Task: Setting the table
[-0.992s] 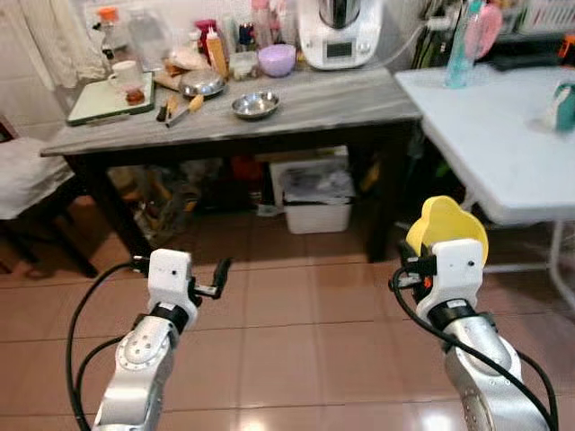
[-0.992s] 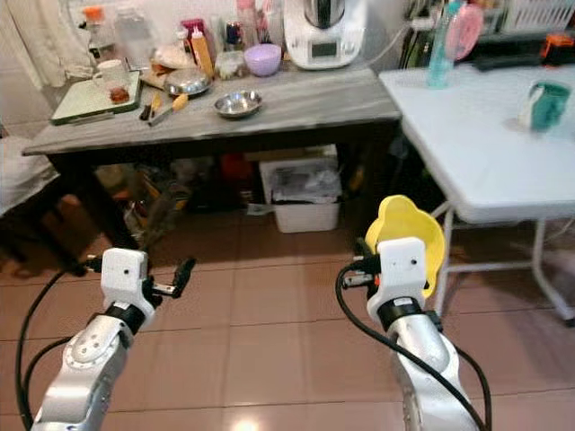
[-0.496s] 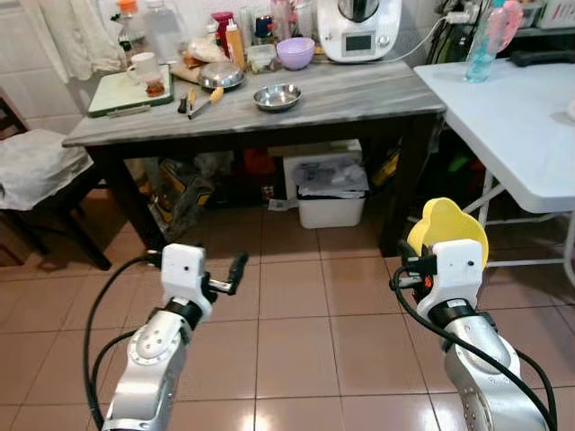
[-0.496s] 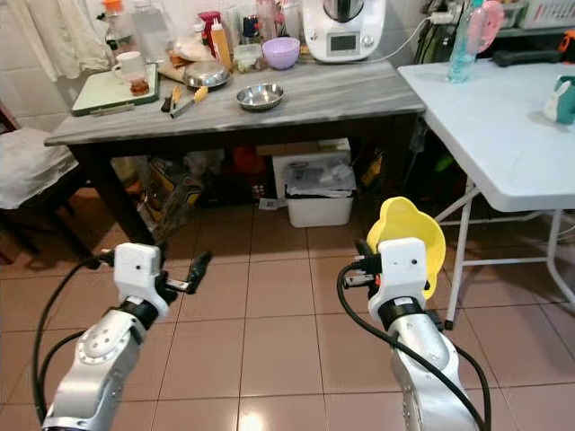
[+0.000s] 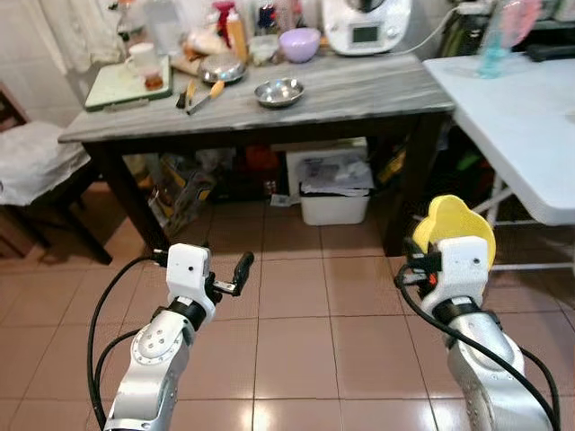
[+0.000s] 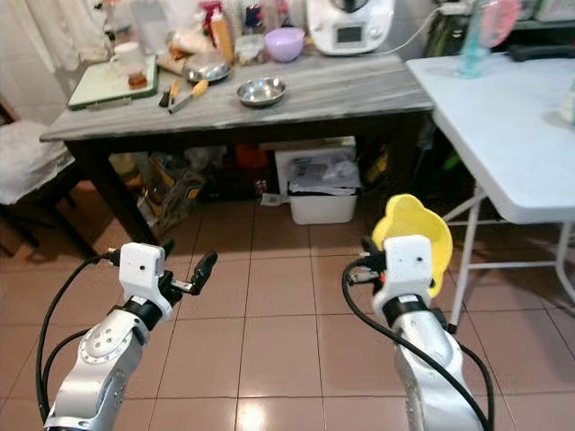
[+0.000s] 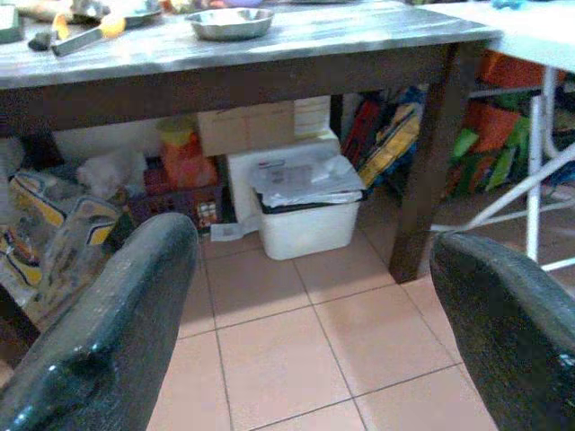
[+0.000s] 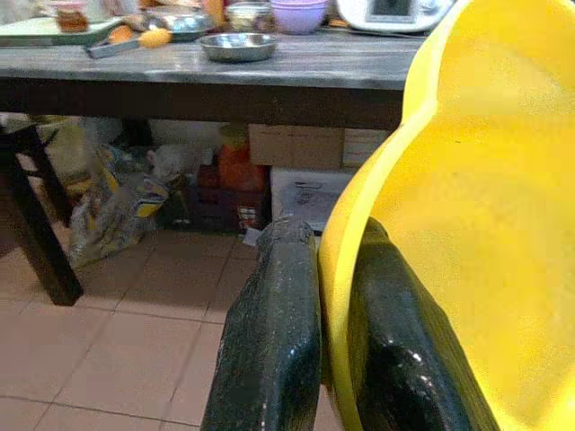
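My right gripper (image 8: 329, 237) is shut on the rim of a yellow plastic bowl (image 5: 454, 224), held on its side at waist height over the tiled floor. My left gripper (image 7: 313, 238) is open and empty, its fingers (image 5: 241, 266) spread wide above the floor. Ahead stands a dark table with a grey stone top (image 5: 359, 85), carrying a steel bowl (image 5: 278, 91), a purple bowl (image 5: 299, 43), knives and a green board (image 5: 117, 85) with a mug. To the right is a white folding table (image 5: 526, 126), level with the yellow bowl's side.
A white bin (image 5: 334, 193) and bags sit under the dark table. A chair draped in white cloth (image 5: 31, 162) stands at the left. A white kitchen machine (image 5: 364, 22) is at the table's back. Open tiled floor (image 5: 305, 305) lies between me and the tables.
The whole view has shifted, so the camera moved. My left arm has come a little inward. The right gripper keeps its hold on the yellow bowl.
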Available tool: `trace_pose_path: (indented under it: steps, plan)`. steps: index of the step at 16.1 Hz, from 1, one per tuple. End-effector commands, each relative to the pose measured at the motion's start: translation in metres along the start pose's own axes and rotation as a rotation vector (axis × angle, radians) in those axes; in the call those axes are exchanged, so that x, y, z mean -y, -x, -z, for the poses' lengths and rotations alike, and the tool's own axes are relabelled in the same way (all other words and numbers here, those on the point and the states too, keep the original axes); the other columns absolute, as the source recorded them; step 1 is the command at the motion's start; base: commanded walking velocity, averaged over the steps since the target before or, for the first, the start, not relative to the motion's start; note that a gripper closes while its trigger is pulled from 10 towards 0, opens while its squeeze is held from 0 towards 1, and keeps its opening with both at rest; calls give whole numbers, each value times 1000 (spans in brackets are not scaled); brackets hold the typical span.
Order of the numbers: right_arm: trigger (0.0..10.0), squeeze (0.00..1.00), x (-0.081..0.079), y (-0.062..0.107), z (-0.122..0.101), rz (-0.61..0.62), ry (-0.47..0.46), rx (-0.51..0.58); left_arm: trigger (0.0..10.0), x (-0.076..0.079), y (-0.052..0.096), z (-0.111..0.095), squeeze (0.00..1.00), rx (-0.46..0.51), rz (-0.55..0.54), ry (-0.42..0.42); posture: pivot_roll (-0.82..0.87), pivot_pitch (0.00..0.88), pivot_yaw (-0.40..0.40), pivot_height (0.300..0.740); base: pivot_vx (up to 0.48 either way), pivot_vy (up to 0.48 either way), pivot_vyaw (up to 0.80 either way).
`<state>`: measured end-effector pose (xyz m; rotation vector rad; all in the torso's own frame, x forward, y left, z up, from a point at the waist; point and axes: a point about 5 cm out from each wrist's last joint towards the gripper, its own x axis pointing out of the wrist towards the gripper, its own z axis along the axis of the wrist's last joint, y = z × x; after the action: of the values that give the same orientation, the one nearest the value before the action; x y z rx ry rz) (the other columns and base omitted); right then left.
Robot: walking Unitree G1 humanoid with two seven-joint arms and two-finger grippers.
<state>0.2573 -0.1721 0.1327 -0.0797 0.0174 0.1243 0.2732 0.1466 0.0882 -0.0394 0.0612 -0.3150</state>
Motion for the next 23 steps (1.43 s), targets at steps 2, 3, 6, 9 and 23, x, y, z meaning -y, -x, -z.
trace_pose_path:
  steps: [2,3,6,9,23]
  plan:
    - [10000,0,0,-1,-3,2,10,13,10000,-1,-1,-4,0,6,9,-6,-99,0,94,740,379,0,0]
    - [10000,0,0,-2,-3,3,10,13,10000,0,-1,-4,0,6,11,-5,-99,0,94,740,386,0,0]
    - [10000,0,-1,-2,-2,1,13,6,10000,2,-3,-3,0,3,24,-4,-100,0,94,740,393,0,0]
    - [10000,0,-1,-2,-2,-1,18,8,10000,2,-4,-3,0,3,27,-6,-100,0,94,740,398,0,0]
    - [10000,0,-1,-7,-6,-10,42,22,10000,5,-6,1,0,-3,38,1,-105,0,88,740,415,0,0]
